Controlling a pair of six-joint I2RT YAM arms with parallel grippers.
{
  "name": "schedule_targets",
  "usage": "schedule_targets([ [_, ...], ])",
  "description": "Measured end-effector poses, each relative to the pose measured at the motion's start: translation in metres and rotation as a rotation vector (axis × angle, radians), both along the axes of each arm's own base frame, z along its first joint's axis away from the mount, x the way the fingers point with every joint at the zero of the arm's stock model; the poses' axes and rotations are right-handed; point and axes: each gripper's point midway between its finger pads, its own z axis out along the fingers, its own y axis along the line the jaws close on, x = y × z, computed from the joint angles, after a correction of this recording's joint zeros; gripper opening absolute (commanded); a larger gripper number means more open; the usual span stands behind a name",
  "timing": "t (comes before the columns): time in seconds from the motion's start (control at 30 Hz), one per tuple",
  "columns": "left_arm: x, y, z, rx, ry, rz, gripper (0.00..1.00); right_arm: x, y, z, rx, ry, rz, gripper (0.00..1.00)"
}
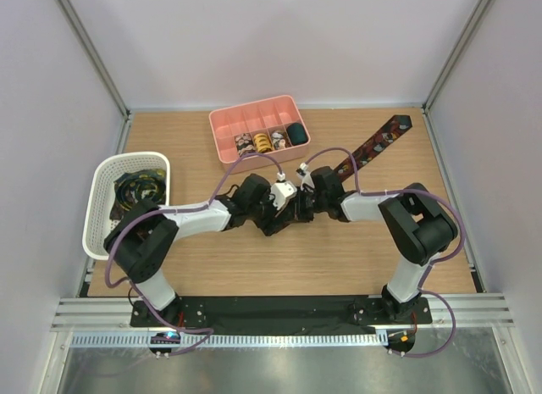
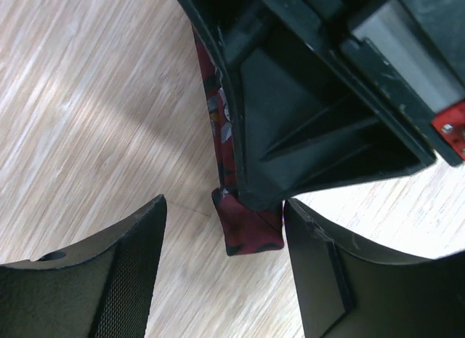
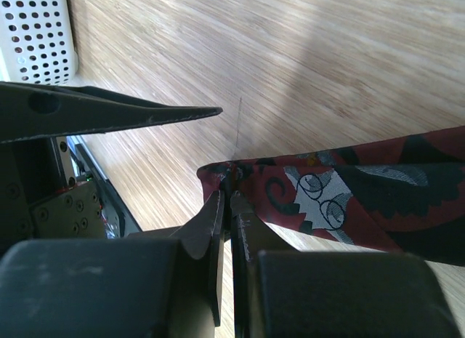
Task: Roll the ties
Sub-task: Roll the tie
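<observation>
**Right gripper pinches tie end; left gripper stands open around it**

We note one tie [image 1: 377, 144] laid out on the table [image 1: 254, 258]; it runs from the far right corner diagonally in to the centre, where both arms meet; its broad end lies far right, near the wall.

The right gripper [image 3: 227, 200] has its jaws pressed together on the tie's narrow end. In the right wrist view the dark red cloth, printed grey and black, bunches at the pinch and trails off to the right over the wood.

The left gripper [image 2: 224, 207] faces it, jaws apart. The pinched end sits in the gap between its fingers [image 2: 109, 272], nearer the one on the right of that view; we cannot tell whether cloth and finger touch, nor whether the end rests on the wood or hangs just above it.

At far centre sits a pink tray [image 1: 241, 121]; four coils [image 1: 262, 141] stand side by side in its near row, one to a cell.

At the left edge is a white basket [image 1: 97, 208]; loose ties [image 1: 140, 186] lie tangled inside it, well apart from both grippers.
</observation>
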Motion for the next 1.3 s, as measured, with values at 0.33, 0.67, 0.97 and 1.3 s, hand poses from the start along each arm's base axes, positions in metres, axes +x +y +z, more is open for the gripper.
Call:
schedule_targets([
  [0.33,-0.004,-0.003,-0.011,0.018,0.033,-0.015,0.61,-0.001,-0.007,-0.008,0.015,0.002,-0.030,0.01],
  [0.67,-0.006,-0.018,-0.016,0.040,0.028,-0.041,0.53,0.003,-0.009,-0.018,0.048,0.028,-0.051,0.01],
  [0.97,0.000,-0.021,-0.017,0.073,0.027,-0.044,0.36,0.006,-0.011,-0.018,0.053,0.017,-0.059,0.07],
  [1.3,-0.001,-0.021,-0.017,0.080,0.023,-0.048,0.27,0.007,-0.012,-0.017,0.050,0.015,-0.063,0.29],
])
